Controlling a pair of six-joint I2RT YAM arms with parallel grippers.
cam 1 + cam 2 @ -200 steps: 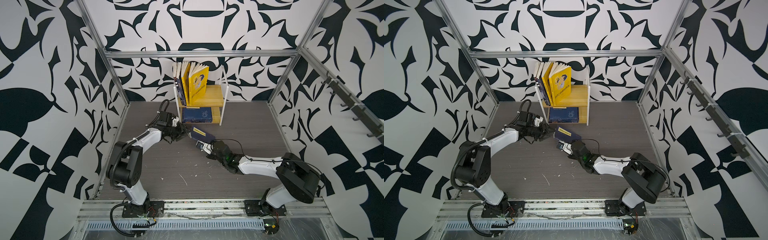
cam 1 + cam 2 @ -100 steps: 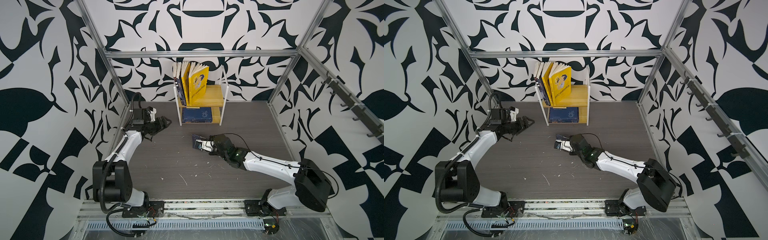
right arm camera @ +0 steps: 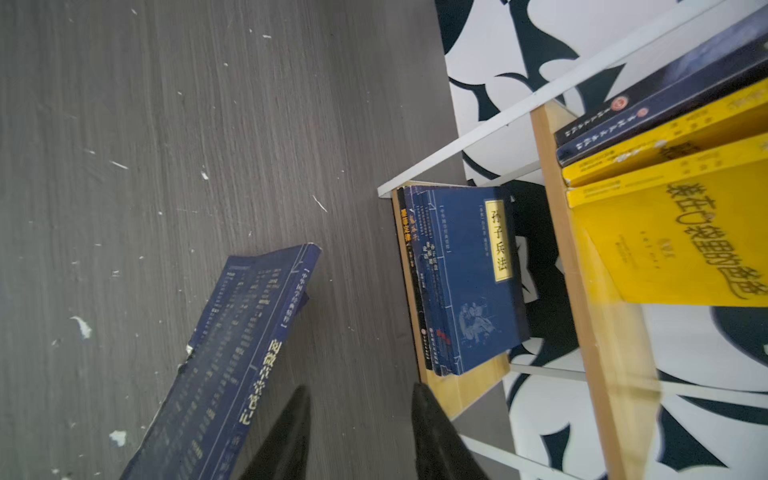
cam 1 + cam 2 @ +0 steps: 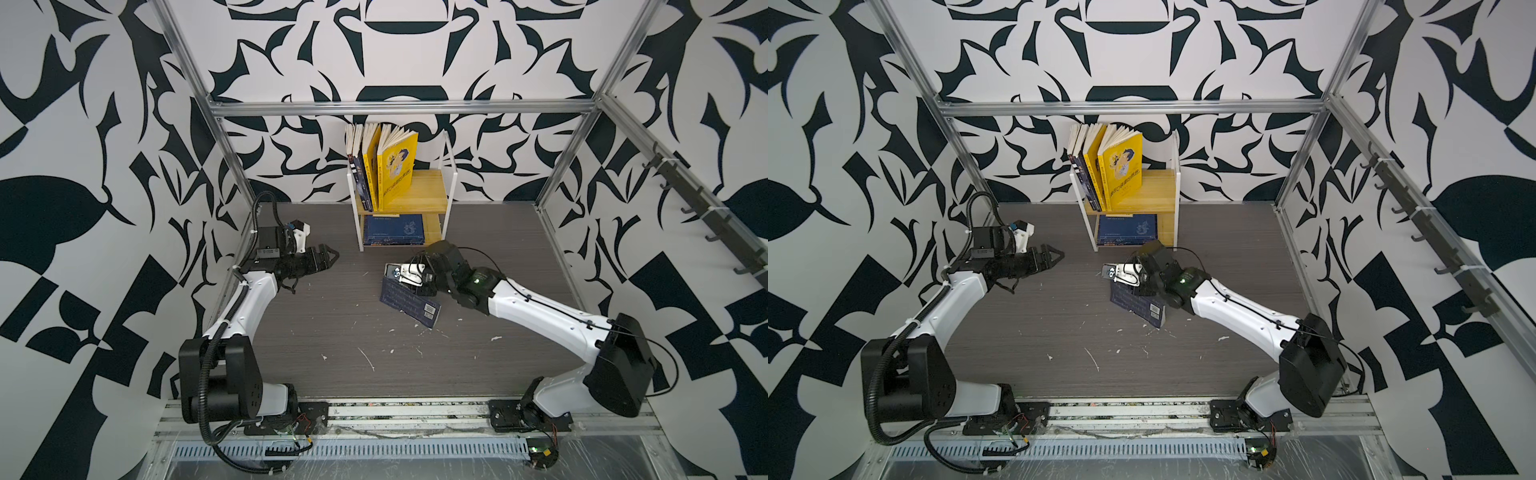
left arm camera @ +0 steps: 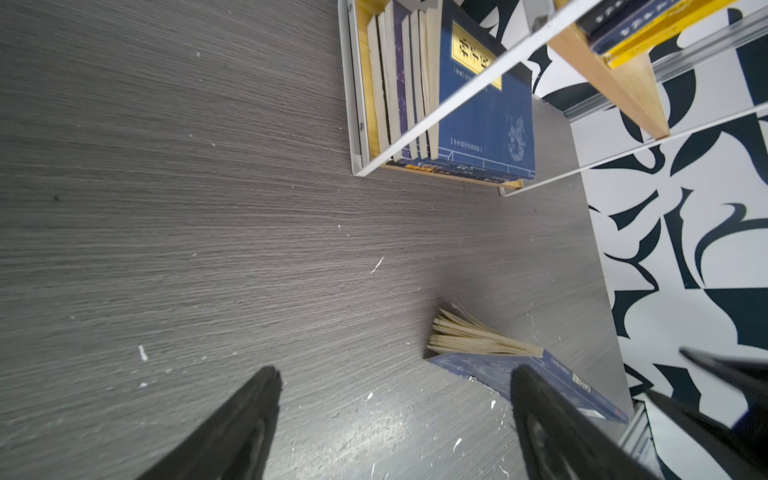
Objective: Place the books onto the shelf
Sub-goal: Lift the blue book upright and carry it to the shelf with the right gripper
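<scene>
Book (image 4: 409,300) | frame centre on bench (image 4: 332,332), seemingly tilted, short of shelf (image 4: 430,192) | right hand (image 3: 359,388) apart beside it, empty | left hand (image 5: 395,372) apart, frame left | step: pick-up | next: clamp spine, lift to shelf

Navy book (image 4: 409,301) askew — near shelf (image 4: 430,190).

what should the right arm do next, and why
Probably shift the right gripper sideways onto the navy book and close on its edge: the book lies loose on the table beside its open jaws, nothing between them, not yet on the shelf.
</scene>
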